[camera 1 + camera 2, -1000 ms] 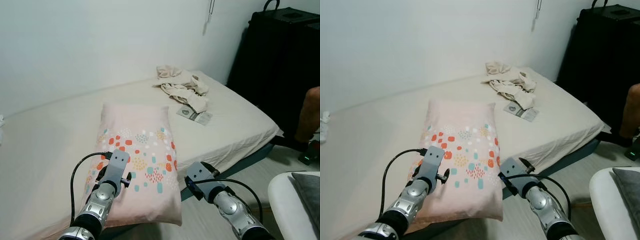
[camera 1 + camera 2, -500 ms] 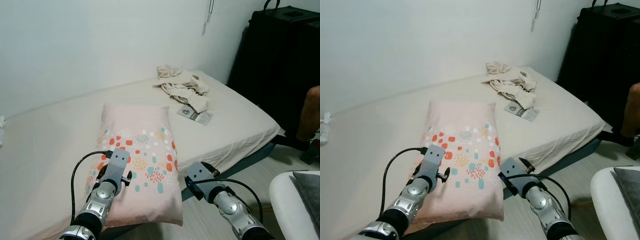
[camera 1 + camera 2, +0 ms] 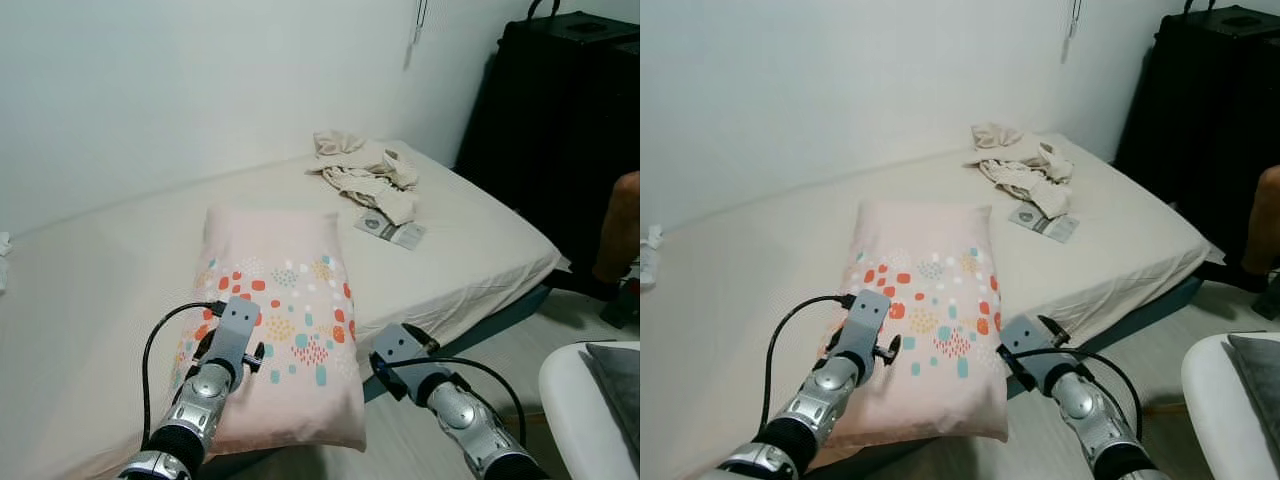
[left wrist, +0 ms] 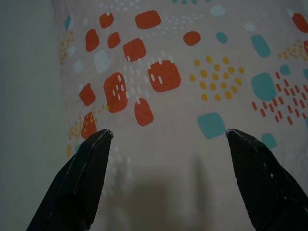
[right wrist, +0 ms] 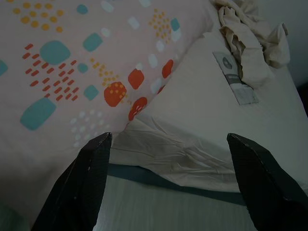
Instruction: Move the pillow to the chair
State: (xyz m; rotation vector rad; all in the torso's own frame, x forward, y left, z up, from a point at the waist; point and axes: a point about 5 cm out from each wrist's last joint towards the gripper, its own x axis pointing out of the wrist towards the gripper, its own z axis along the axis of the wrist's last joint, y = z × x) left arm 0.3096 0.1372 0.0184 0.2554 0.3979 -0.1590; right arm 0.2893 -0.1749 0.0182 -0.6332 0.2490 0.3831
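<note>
The pillow [image 3: 277, 320] lies lengthwise on the bed [image 3: 470, 235], its near end overhanging the edge, so the left tool [image 4: 166, 137] hovers spread wide above it and the right tool [image 5: 166, 139] gapes at its right edge, likely for a two-sided grab.

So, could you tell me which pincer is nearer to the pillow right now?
Left. The left pincer is open directly over the pillow, while the right pincer is open beside its right edge, over the bed's side.

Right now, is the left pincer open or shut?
Open: left pincer holds its two black fingers wide apart over the pink pillow with coloured spots, gripping nothing.
</note>
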